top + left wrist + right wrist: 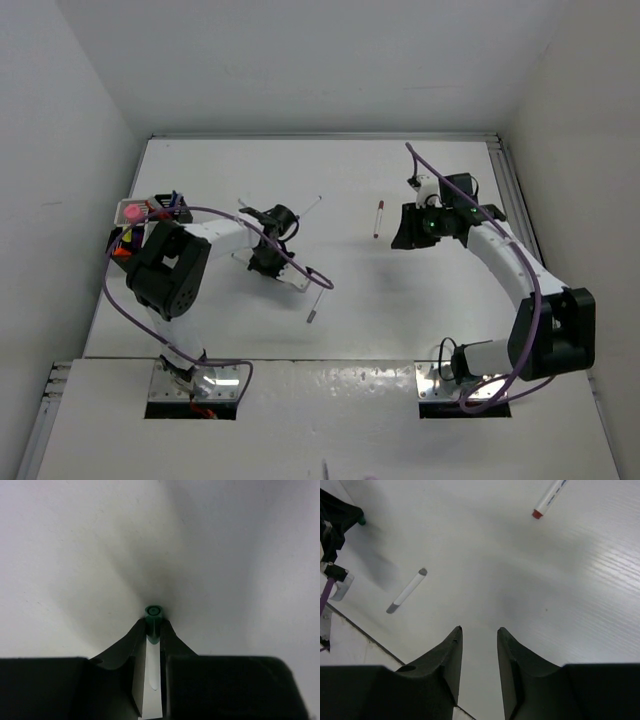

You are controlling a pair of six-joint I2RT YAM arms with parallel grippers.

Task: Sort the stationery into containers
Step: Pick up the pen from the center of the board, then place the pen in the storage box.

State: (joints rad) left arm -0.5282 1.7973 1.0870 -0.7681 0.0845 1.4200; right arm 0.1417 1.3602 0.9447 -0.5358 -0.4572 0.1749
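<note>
My left gripper (154, 622) is shut on a white pen with a green cap (153, 612), which pokes out past the fingertips. In the top view this gripper (270, 245) hovers left of the table's middle. My right gripper (479, 629) is open with nothing between its fingers, and it sits at the right (410, 228). A red-capped pen (379, 218) (550, 497) lies just left of it. A grey-capped pen (314, 305) (407, 591) lies nearer the front. The containers stand at the far left: one white (130, 212) and black ones (168, 207), holding coloured stationery.
Another thin pen (311, 205) lies right of the left wrist. Purple cables loop off both arms. White walls close in the table at the back and sides. A raised white ledge (330, 400) runs along the near edge by the arm bases.
</note>
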